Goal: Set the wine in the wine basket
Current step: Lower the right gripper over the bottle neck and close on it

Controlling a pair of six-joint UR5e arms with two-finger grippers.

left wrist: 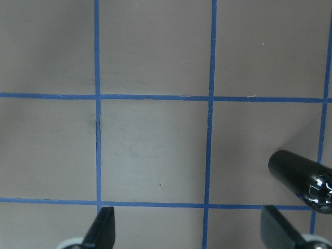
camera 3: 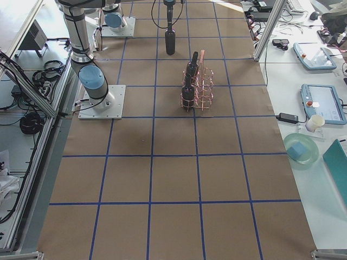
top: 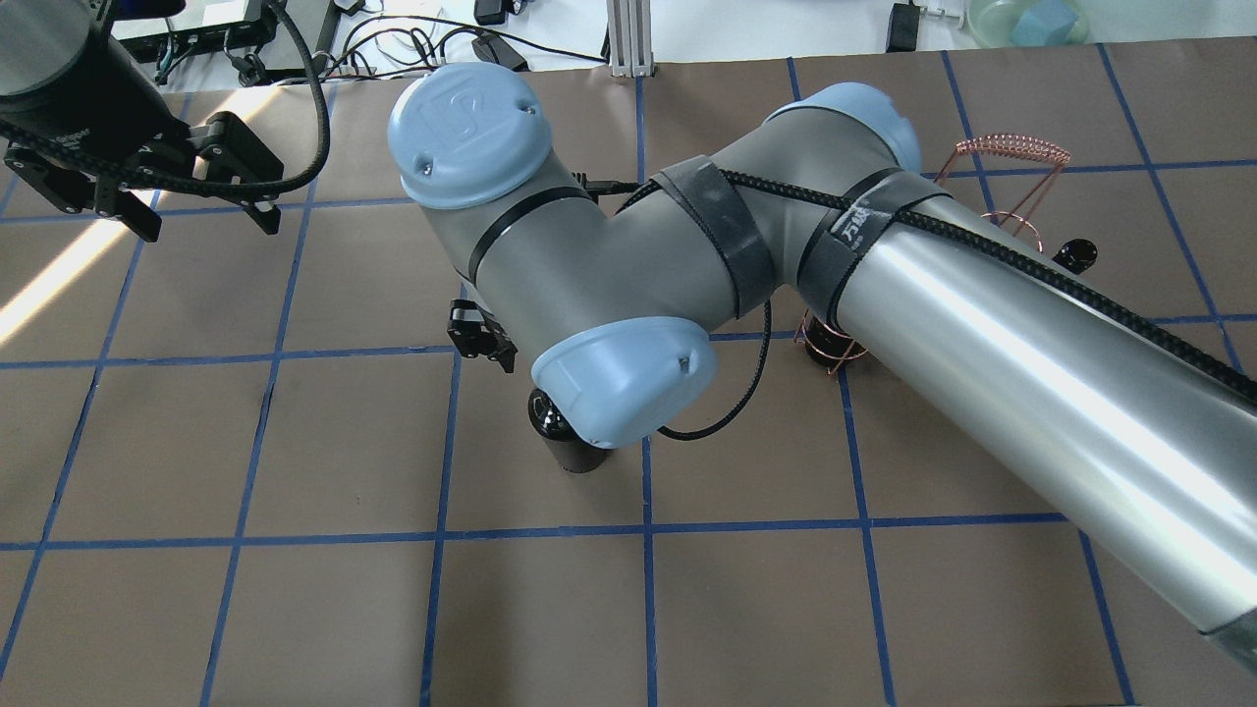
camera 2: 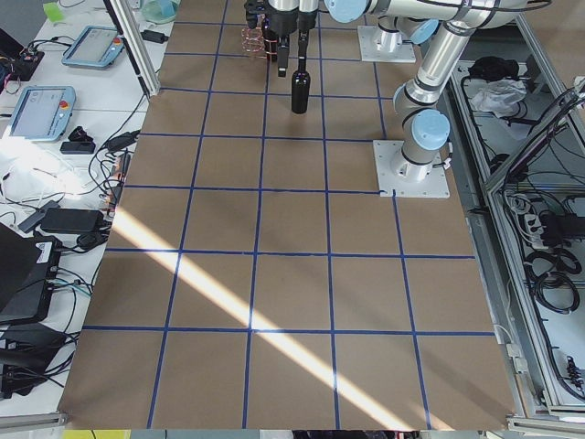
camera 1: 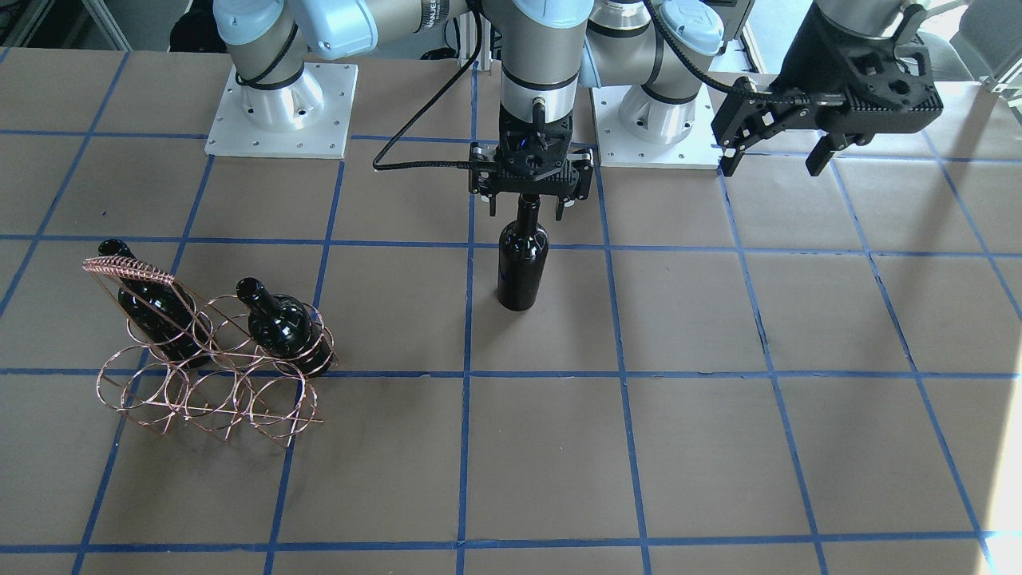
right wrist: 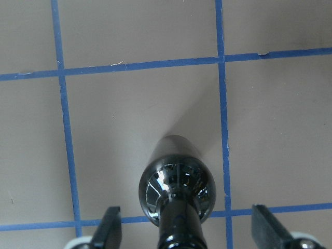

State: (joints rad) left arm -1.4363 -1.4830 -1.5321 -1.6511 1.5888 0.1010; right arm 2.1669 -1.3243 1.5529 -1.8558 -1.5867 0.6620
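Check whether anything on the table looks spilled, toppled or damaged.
Nothing stands out: the wine bottle stands upright below the open right gripper, the wine basket stands upright too, and no spill or breakage shows.

Just below the right gripper [camera 1: 525, 212], which looks like matt black plastic, the wine [camera 1: 523, 267] is smooth, glossy black glass with bright reflections on its shoulder. Well off to that gripper's side, the wine basket [camera 1: 211, 375] is shiny, copper-coloured thin wire. The table [camera 1: 718, 447] beneath is covered in matt brown paper lined with blue tape.
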